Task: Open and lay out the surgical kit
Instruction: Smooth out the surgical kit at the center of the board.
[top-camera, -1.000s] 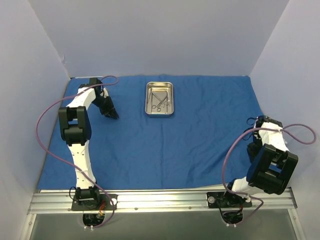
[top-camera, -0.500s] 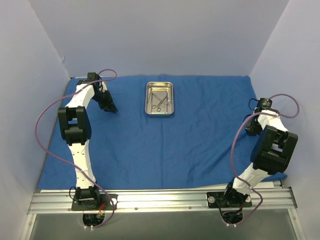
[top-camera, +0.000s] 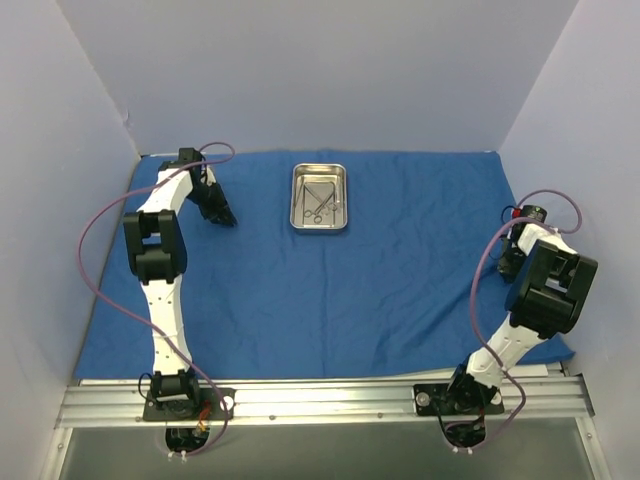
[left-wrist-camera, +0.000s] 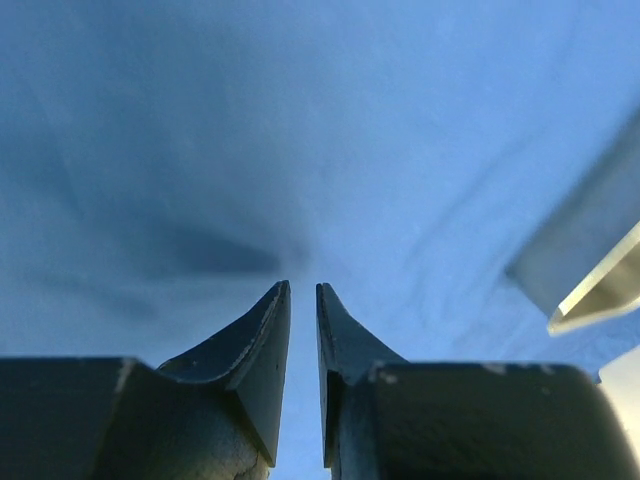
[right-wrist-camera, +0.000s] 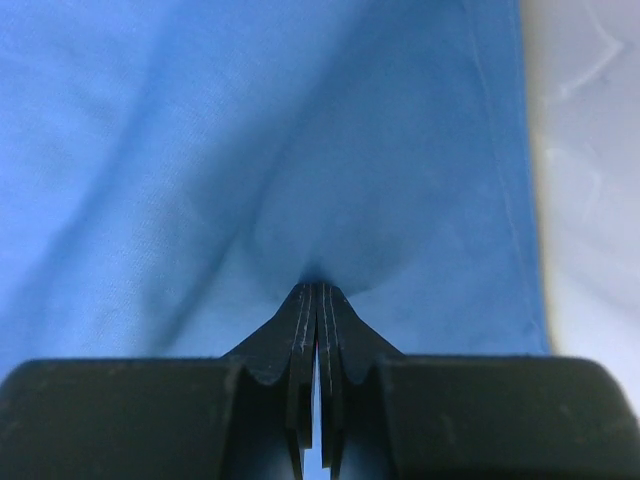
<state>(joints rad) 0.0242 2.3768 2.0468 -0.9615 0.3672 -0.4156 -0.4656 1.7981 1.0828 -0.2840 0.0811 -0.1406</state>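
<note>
The right gripper (right-wrist-camera: 318, 290) pinches a pucker of cloth (top-camera: 400, 270) by its right edge; the left gripper (left-wrist-camera: 302, 290), a slit apart and empty, hovers left of the tray (top-camera: 296, 205) at the far middle. Pull outward low and slowly so the tray stays put. The right elbow has moved forward, away from the rail, since a second ago.

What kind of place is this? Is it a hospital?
Probably a robot test booth, not a hospital: plain walls box it in, two arms are bolted to a rail, and a blue cloth holds a metal tray.
</note>
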